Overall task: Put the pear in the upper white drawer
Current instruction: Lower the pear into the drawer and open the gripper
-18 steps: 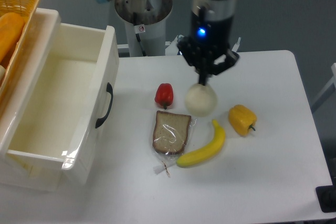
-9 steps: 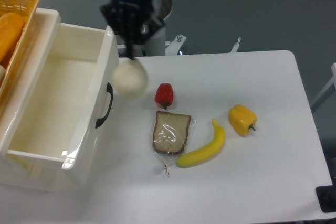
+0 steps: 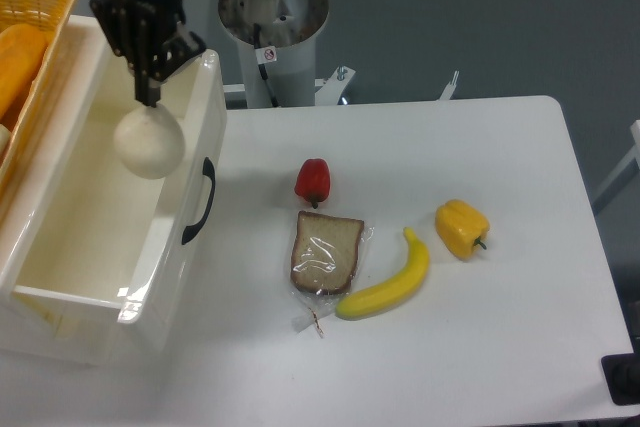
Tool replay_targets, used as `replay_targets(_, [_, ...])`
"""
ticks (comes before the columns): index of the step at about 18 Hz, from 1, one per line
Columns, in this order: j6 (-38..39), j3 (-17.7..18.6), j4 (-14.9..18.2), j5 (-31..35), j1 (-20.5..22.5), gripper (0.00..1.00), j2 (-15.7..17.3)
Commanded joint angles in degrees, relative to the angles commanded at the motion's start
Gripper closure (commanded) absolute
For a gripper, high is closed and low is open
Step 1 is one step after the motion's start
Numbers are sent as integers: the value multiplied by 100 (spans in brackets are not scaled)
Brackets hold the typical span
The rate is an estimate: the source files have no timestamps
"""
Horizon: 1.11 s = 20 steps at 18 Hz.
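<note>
— White worktop (image 3: 480,347) up front: banana (image 3: 388,285), bagged bread (image 3: 326,252), two peppers.

— And behind them?

— Pear (image 3: 149,142) hanging by its stem from the pincer (image 3: 147,97), fingers pinched on it, right over the open drawer (image 3: 90,237).

— Best play?

— I'd say lower it toward the drawer floor, clear of the front wall, then release gently so it doesn't roll.

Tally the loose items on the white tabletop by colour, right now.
Red: 1, pepper
Yellow: 2, banana and bell pepper
Brown: 1, bagged bread slice
Total: 4. The pear hangs from the pincer over the drawer, so it is not counted.
</note>
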<state>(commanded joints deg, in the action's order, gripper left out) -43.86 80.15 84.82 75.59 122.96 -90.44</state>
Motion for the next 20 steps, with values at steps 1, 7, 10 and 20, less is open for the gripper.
replay_targets(1, [9,9,-9,0,-35,100,-70])
replay_targets(7, [17,35,-9,0,-203,100,-369])
replay_targets(10, [17,62,-9,9,-229,100,-483])
replay_targets(20, [9,237,-18,61,-335,100,-800])
